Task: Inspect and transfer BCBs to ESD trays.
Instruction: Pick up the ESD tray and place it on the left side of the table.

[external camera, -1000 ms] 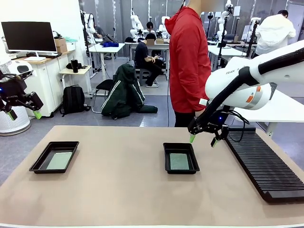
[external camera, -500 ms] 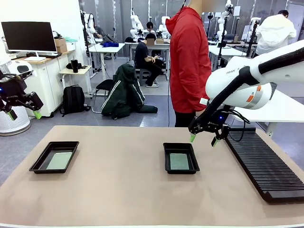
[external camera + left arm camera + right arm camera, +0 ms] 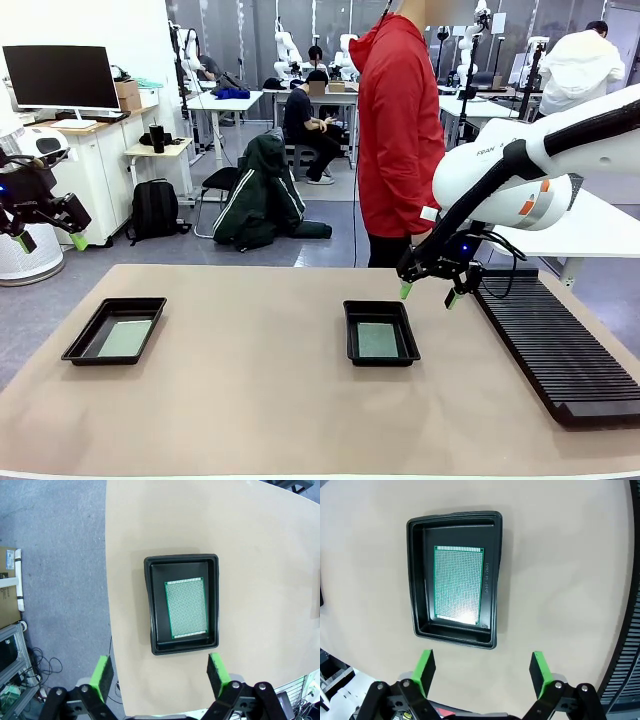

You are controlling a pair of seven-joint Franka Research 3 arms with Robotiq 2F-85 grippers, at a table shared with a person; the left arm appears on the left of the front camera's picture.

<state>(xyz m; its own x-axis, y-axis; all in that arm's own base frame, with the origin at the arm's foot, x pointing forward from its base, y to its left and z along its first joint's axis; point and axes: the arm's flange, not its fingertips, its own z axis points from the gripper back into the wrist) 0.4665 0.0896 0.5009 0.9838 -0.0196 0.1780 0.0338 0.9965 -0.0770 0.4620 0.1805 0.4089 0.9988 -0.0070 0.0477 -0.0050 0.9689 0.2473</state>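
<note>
Transfer step apparently complete, judging by the layout: 2 ESD trays on the tan table (image 3: 250,400), each already holding 1 BCB flat on its floor. Left tray (image 3: 114,330) near the table's left edge with its board (image 3: 125,338) inside; middle tray (image 3: 380,333) right of centre with its board (image 3: 378,340) inside.

Left gripper (image 3: 48,240) raised off the table's left end, well apart from its tray, jaws spread wide and empty. Same tray (image 3: 182,603) and board (image 3: 186,607) seen from straight above in the left wrist view, green pads (image 3: 103,676) parted below it. Right gripper (image 3: 428,294) hovering just behind the middle tray's far right corner, jaws likewise wide apart, holding nothing. Right wrist view looking down on that tray (image 3: 454,579) and its speckled board (image 3: 457,585), pads (image 3: 539,668) spread.

Black ribbed rack (image 3: 555,345) along the right edge, slots looking vacant. Person in a red jacket (image 3: 400,130) standing at the far side.

Likely in hand: inspection from above. Next move probably calls for little more than holding steady over each board, or retreating if done.

Readable writing: partial "FRAN" on the right arm's white link (image 3: 500,170); small embossed mark on the tray wall, too small to read.
</note>
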